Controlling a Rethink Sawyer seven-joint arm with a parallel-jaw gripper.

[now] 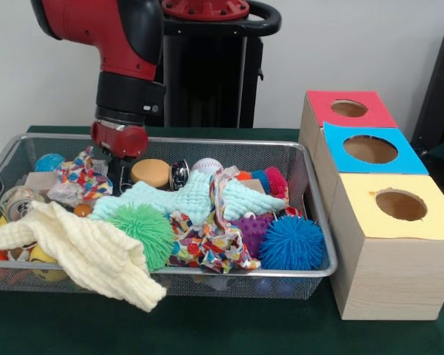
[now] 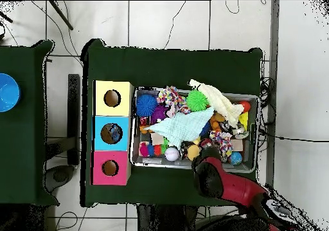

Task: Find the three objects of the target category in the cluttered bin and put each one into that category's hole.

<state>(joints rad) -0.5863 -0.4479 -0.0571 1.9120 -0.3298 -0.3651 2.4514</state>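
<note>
I see tool (image 1: pixel 119 174) down in wire-mesh basket (image 1: pixel 322 272), grip state unclear | soft cloths, spiky rubber balls heaped | round blue-card hole (image 1: pixel 370 149) on worktop's box side

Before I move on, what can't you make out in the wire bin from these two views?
- Gripper: front view, its tips sink among the clutter; overhead, the red arm covers it. Whether it's open or shut, or on anything, is unclear.
- Crinkly clear plastic pieces: none identifiable; pale turquoise cloth and cream knitted cloth cover much of the silver mesh basket.
</note>
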